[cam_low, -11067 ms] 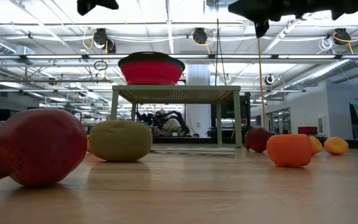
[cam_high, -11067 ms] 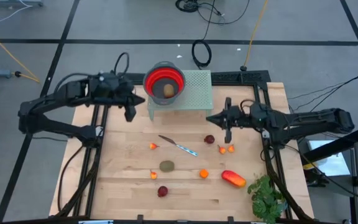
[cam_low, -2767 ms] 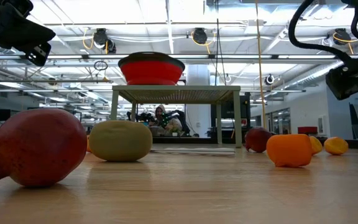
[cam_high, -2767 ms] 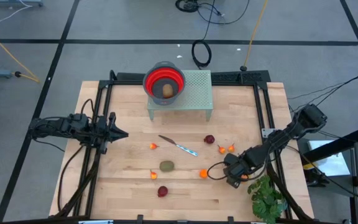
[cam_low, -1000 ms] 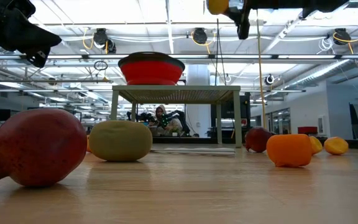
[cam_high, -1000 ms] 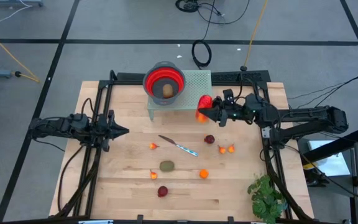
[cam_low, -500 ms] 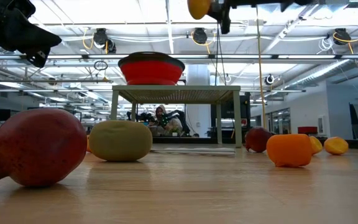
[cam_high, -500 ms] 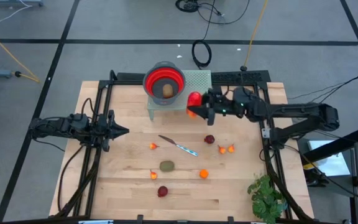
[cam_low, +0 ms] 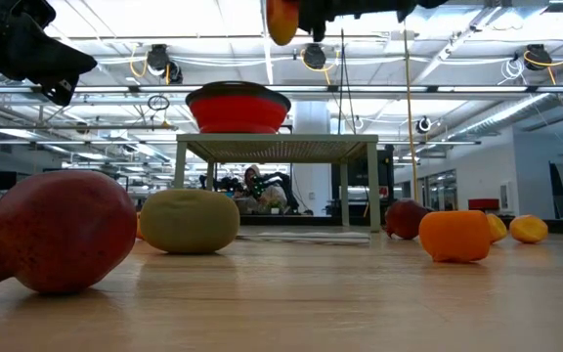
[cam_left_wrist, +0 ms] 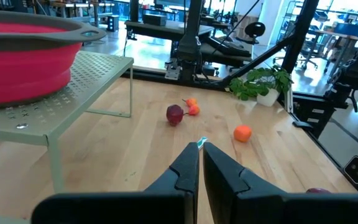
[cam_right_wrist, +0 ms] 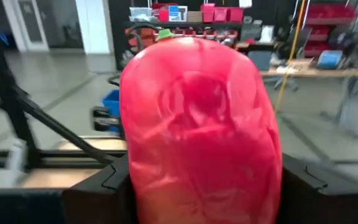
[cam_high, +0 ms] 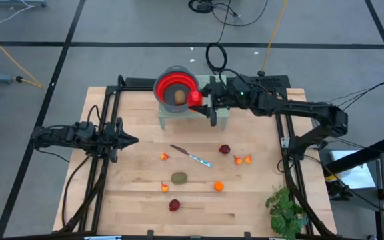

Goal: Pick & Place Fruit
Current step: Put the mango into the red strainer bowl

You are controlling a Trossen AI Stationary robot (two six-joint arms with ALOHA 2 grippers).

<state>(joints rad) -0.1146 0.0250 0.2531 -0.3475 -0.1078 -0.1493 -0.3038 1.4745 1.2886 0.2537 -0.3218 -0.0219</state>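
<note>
Pale wooden table [cam_high: 132, 113] on dark rails, grey floor all round. Found the right gripper [cam_high: 203, 101] raised beside the green perforated stand [cam_high: 217, 90], clamped across the width of the long red-orange fruit [cam_high: 195, 98], with a dark finger [cam_right_wrist: 98, 186] on either flank in the right wrist view. Placed that fruit at the edge of the red bowl [cam_high: 160, 87], overlapping the rim from above and, by the low view, well clear of it in height. Saw one olive-brown oval [cam_high: 180, 97] lying in the bowl.

Judged the step in hand as the carry to the drop, close to its end. Called, on that reading, for a little more travel toward the bowl's middle, so that the whole piece stood inside the rim before any release; letting go at the edge looked likely to tip it onto the stand or the table. Favoured coming down first as well, since a fall from that height onto the oval could bounce out. Favoured easing the fingers apart slowly, then lifting straight up.

Noted the left gripper [cam_high: 131, 141] waiting raised at the table's left side, fingers pressed together and empty. Counted on the boards a second olive-brown oval [cam_high: 179, 177], two dark red round fruits [cam_high: 225, 149], several tiny orange pieces [cam_high: 219, 186], a thin silver knife [cam_high: 192, 156] and a green plant [cam_high: 287, 210] at the corner.
</note>
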